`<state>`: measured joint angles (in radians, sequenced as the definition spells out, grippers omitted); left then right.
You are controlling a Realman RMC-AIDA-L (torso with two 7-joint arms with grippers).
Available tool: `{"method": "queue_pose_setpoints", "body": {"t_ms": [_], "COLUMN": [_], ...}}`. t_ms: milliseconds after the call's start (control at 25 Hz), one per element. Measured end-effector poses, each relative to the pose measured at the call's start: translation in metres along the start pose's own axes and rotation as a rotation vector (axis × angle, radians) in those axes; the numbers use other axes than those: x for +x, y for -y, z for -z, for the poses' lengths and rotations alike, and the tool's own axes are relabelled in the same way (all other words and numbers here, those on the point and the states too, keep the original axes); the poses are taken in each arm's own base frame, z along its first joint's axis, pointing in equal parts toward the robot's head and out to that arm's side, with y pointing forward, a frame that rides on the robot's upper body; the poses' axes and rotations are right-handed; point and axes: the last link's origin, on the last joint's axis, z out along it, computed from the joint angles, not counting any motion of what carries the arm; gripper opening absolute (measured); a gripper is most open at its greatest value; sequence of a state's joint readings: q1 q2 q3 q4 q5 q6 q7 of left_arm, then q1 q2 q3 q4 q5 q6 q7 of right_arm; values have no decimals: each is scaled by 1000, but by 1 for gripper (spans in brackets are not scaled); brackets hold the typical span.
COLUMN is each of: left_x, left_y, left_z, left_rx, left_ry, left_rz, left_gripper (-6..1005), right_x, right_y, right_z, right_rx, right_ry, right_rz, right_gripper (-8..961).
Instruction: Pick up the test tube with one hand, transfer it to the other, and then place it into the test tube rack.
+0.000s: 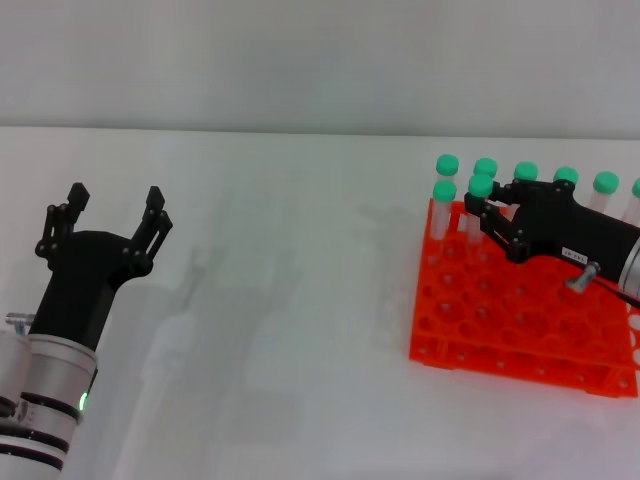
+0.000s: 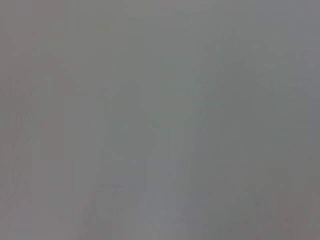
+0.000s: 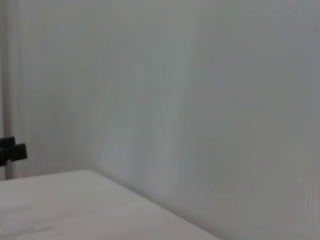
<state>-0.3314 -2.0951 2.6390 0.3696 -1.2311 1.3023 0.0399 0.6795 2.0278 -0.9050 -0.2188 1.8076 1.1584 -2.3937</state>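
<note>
The orange test tube rack (image 1: pixel 500 340) stands at the right of the white table in the head view. My right gripper (image 1: pixel 483 207), black with a white wrist, reaches over the rack's back left part. Its fingers are closed around a clear test tube (image 1: pixel 481 186) with a green cap, which stands upright in the rack with its cap level with the one beside it. My left gripper (image 1: pixel 115 200), on the white ringed arm, is open and empty above the table at the far left. Neither wrist view shows the tube or the rack.
Several more green-capped tubes (image 1: pixel 526 172) stand along the rack's back row, and one (image 1: pixel 444 190) stands at its left edge. The bare white table (image 1: pixel 290 330) lies between the two arms. The right wrist view shows table and wall (image 3: pixel 200 100); the left wrist view shows plain grey.
</note>
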Motion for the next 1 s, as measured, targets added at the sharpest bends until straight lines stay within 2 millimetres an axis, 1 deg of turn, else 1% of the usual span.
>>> {"method": "queue_pose_setpoints", "body": {"t_ms": [280, 480, 680, 880, 1000], "left_x": [1, 1, 2, 2, 2], "left_y": [0, 0, 0, 0, 0], "left_z": [-2, -3, -3, -3, -3], "left_rx": [-4, -5, -4, -2, -2], "left_ry": [-4, -6, -7, -7, -7], "left_rz": [-2, -4, -4, -3, -3], "left_gripper": [880, 880, 880, 880, 880], "right_x": [4, 5, 8, 11, 13], "right_y": [-4, -3, -1, -1, -1], "right_z": [1, 3, 9, 19, 28], "right_rx": [-19, -9, 11, 32, 42], "right_ry": [-19, -17, -11, 7, 31], "right_rz": [2, -29, -45, -67, -84], "right_gripper": [209, 289, 510, 737, 799]}}
